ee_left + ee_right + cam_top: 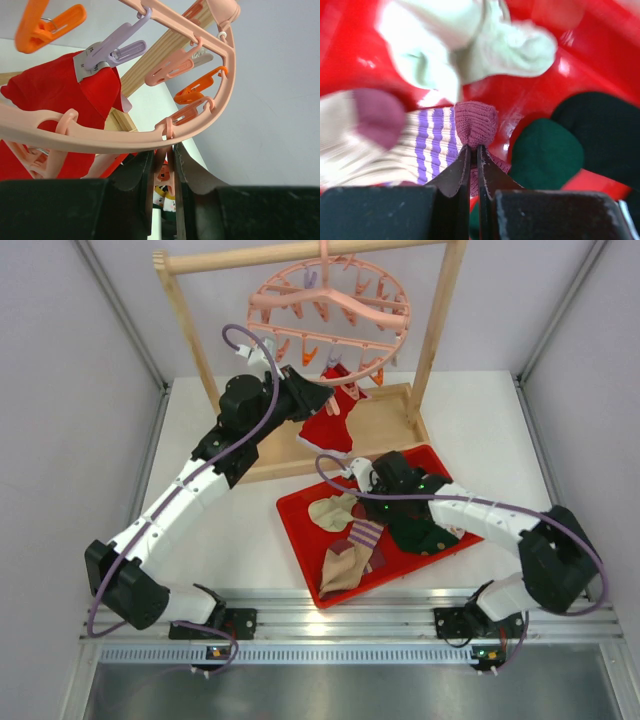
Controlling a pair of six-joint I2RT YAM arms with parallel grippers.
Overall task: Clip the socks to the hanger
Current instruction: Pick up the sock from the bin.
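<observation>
Down in the tray (296, 522), right jaws clamp the striped sock (431, 140); slightly left and higher, left jaws squeeze a peg (168, 131) on the hanger (100, 140).

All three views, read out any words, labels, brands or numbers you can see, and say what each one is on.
Grey label on the red sock, under the purple peg: tiny dark print, too small to read.
Nothing else in any view carries readable text.
</observation>
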